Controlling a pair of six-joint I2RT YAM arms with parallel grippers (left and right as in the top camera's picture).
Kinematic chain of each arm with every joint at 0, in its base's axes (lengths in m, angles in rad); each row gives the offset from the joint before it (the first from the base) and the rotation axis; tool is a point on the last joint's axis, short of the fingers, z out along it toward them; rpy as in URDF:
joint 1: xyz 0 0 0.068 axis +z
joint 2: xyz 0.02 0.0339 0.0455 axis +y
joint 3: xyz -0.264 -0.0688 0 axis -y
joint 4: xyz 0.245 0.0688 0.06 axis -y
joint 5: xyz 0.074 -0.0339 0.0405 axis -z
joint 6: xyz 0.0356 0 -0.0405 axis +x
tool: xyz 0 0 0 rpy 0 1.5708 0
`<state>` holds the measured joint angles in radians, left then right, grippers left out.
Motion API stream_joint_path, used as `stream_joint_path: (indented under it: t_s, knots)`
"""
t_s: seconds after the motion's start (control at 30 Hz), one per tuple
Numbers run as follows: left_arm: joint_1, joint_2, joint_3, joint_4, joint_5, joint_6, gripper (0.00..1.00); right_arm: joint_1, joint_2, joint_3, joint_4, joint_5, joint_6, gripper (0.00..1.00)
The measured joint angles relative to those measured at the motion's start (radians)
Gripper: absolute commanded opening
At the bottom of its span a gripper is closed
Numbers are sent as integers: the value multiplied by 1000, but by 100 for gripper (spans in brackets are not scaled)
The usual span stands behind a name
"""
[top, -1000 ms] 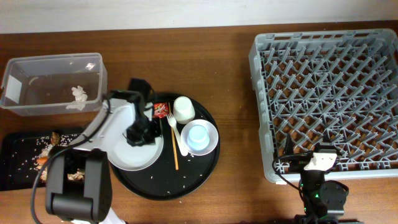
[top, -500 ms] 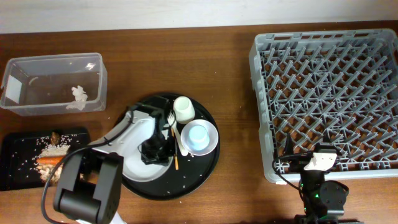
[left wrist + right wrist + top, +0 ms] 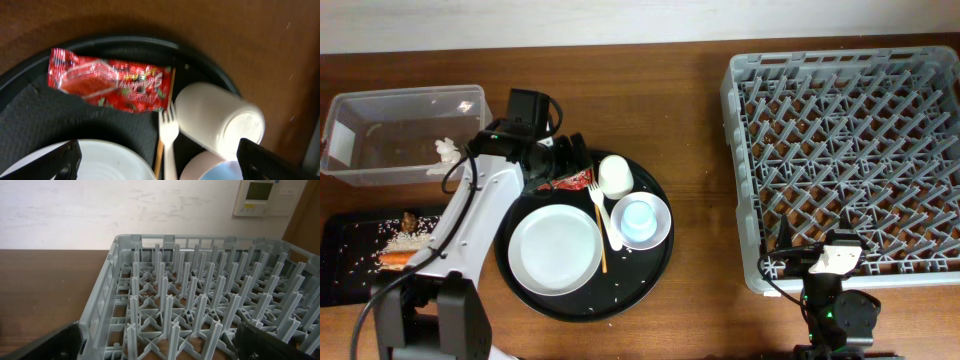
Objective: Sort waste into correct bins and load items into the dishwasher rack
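Since the left gripper (image 3: 563,162) hangs wide open and empty, what matters is the red wrapper (image 3: 112,85): just ahead of its fingertips, long axis across them, upper left on the round black tray (image 3: 655,262). The right gripper (image 3: 160,342), also open, is way farther off.

Overhead, my left arm (image 3: 480,200) covers the upper-left end of the red wrapper (image 3: 578,181) and a stretch of the round tray's rim (image 3: 665,250). The flat black tray (image 3: 350,275) runs off the left edge, and the dark bit (image 3: 408,216) at its top is too small for me to identify. In the left wrist view the bottom edge cuts the plate (image 3: 105,160), the bowl (image 3: 200,167) and the wooden stick (image 3: 160,150). The rack (image 3: 200,305) overflows the right wrist view.
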<state>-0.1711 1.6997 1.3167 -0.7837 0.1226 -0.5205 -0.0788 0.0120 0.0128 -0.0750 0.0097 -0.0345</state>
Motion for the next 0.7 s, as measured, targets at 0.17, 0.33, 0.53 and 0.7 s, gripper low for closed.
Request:
stream_joint_path:
  t_s: [0.17,0.33,0.53,0.7]
  knots:
    - [2,31,0,18,24,-163,99,0,0,0,0,0,0,99]
    - [2,144,0,22,45,-391,89,0,0,0,0,0,0,99]
    - [10,199,0,34,46,-512,81,0,0,0,0,0,0,99]
    - [28,246,0,48,46,-539,72,0,0,0,0,0,0,99]
